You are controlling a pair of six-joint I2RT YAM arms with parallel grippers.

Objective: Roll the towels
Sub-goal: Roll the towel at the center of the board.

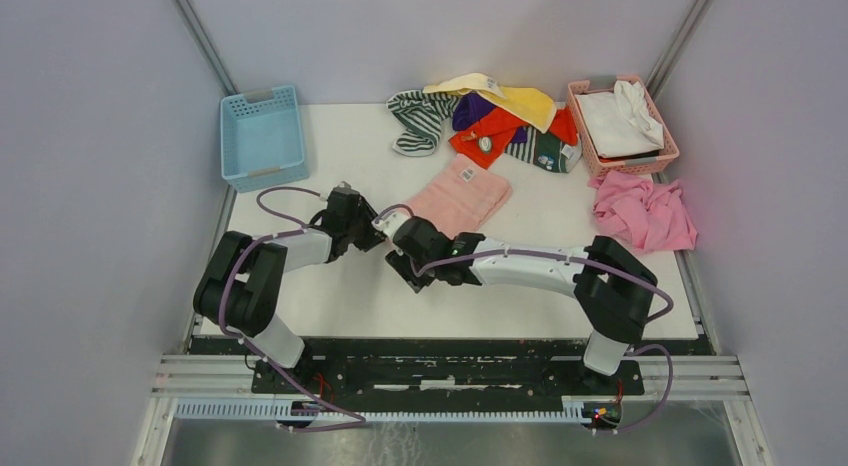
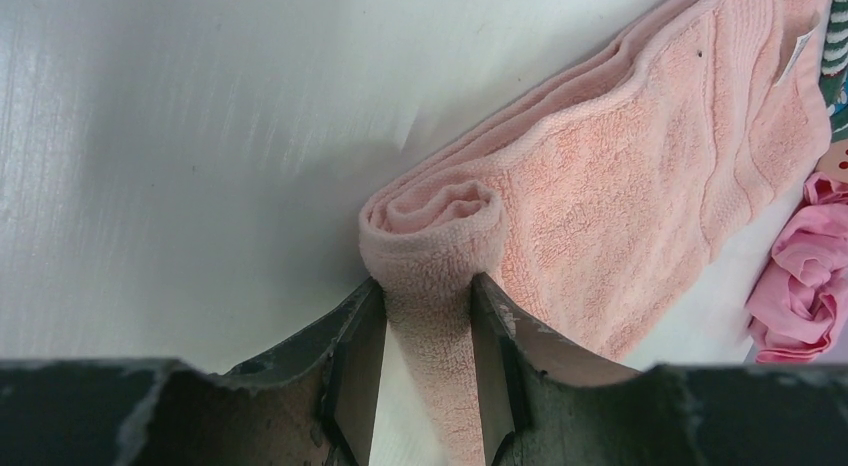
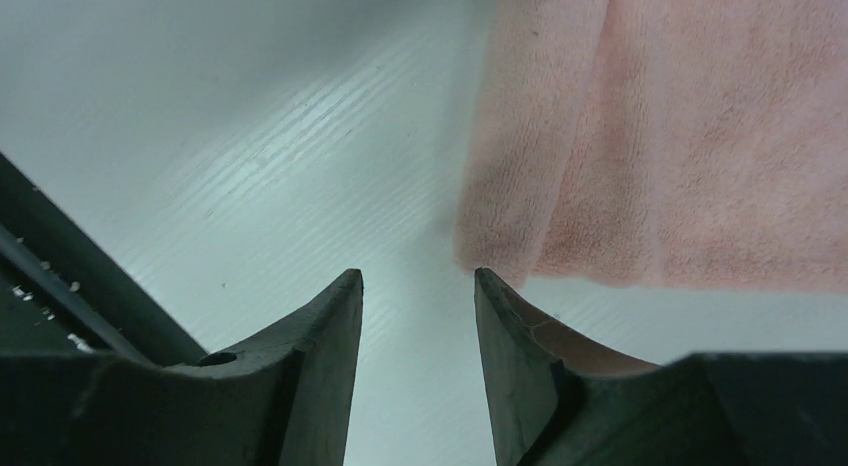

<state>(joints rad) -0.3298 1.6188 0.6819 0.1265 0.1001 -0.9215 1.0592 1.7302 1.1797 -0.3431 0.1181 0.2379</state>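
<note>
**Left jaws:** pinching the rolled end of the light pink towel (image 2: 600,186). The coil sits just past their tips, and a strip of the cloth runs back between them.

**Towel body:** lies flat and folded on the white surface (image 2: 150,136), stretching away beyond the left jaws and to their right.

**Right jaws:** spread, with only bare surface between them. A corner of the same towel lies just ahead of their right tip; contact cannot be judged.

**Relative position:** seen from the top, both sets of jaws sit close together at the towel's near end.

**Beyond both jaws:**
- a heap of towels, made up of the green-and-white striped towel (image 1: 415,116), pale yellow towel (image 1: 500,94), purple towel (image 1: 470,111) and orange-red towel (image 1: 490,136);
- a pink basket (image 1: 600,166) to the right of that heap, holding a white cloth (image 1: 615,121).

**Well to the right of the right jaws:** a crumpled bright pink cloth (image 1: 645,211).

**Beyond and to the left of the left jaws:** a blue basket (image 1: 265,176), well apart from the cloths.
</note>
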